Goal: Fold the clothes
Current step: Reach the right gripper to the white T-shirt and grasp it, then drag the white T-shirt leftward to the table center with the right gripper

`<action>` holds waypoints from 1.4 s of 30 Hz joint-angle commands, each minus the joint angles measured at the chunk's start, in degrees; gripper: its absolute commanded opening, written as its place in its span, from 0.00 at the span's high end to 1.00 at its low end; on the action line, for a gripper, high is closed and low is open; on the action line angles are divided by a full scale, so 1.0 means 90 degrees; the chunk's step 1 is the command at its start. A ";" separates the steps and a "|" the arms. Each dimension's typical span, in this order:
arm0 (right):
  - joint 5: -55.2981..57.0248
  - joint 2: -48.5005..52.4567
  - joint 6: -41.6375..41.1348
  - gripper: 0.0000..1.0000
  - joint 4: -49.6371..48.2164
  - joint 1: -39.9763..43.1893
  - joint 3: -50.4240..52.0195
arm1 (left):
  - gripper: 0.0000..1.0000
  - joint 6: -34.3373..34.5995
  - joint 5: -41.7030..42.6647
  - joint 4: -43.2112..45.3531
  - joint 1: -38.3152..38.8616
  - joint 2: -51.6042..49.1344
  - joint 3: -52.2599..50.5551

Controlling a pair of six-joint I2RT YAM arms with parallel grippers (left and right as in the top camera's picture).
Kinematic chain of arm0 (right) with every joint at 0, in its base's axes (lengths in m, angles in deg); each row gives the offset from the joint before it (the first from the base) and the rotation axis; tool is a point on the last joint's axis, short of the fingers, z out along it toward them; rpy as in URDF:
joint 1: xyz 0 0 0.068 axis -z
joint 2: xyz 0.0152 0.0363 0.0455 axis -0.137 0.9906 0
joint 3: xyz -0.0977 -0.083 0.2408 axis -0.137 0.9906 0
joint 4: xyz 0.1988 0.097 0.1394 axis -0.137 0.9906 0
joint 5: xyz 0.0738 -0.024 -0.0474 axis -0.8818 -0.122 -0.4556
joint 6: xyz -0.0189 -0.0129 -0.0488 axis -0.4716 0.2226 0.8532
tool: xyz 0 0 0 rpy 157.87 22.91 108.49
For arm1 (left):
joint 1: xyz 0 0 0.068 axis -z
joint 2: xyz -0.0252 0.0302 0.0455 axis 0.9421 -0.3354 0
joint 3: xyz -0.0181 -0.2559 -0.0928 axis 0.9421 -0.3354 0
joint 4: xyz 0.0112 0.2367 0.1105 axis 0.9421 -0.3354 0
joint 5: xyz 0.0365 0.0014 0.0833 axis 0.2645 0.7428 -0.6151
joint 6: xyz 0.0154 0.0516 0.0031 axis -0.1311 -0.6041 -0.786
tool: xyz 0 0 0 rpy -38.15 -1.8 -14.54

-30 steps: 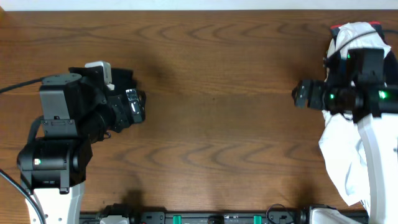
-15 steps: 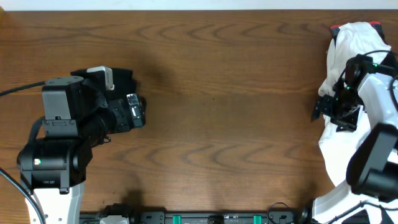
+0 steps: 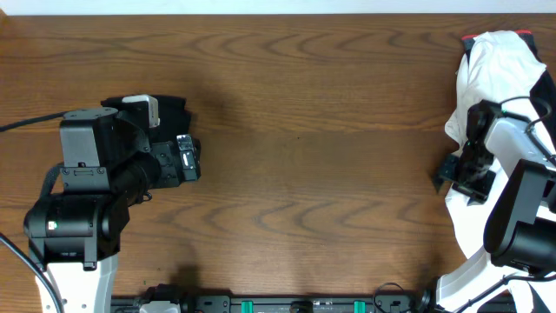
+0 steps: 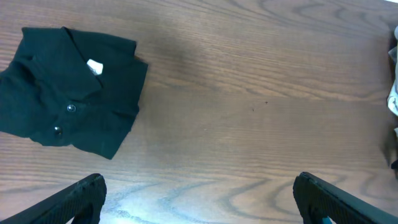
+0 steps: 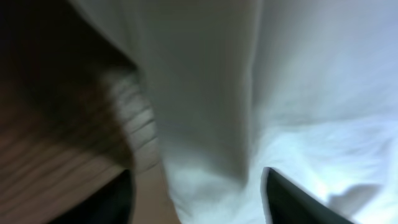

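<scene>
where it lies, white shirt (image 3: 493,63) (crumpled), heaped

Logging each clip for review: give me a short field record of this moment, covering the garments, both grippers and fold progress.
table: brown wood
black garment: folded compactly, flat on the table's left part, beside the left arm
white clothes: crumpled heap at the right edge, unfolded
left gripper: open, over bare wood, holding nothing
right gripper: at the heap's left edge, jaws apart astride a fold of white cloth, not closed on it
progress: black piece looks done; white not yet
</scene>
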 commanded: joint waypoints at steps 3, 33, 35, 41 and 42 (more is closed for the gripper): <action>-0.0175 0.0034 -0.0211 0.78 -0.0204 -0.0087 0.0148 | 0.02 -0.0182 -0.0061 -0.0007 0.0019 -0.0010 0.0121; -0.3842 -0.1107 0.0653 0.99 -0.3878 -0.6492 0.0068 | 0.02 -0.0325 -0.0918 0.0061 0.0015 -0.0010 0.0121; -0.3837 -0.1083 0.0918 0.99 -0.4085 -0.6870 0.0066 | 0.02 -0.0325 -0.0928 0.0063 0.0015 -0.0010 0.0121; -0.3830 -0.1086 0.1452 0.78 -0.4260 -0.7582 0.0066 | 0.02 -0.0325 -0.1226 0.0063 0.0015 -0.0010 0.0121; -0.3806 -0.1090 0.1469 0.70 -0.4248 -0.7616 0.0066 | 0.02 -0.0323 -0.1224 0.0063 0.0015 -0.0010 0.0121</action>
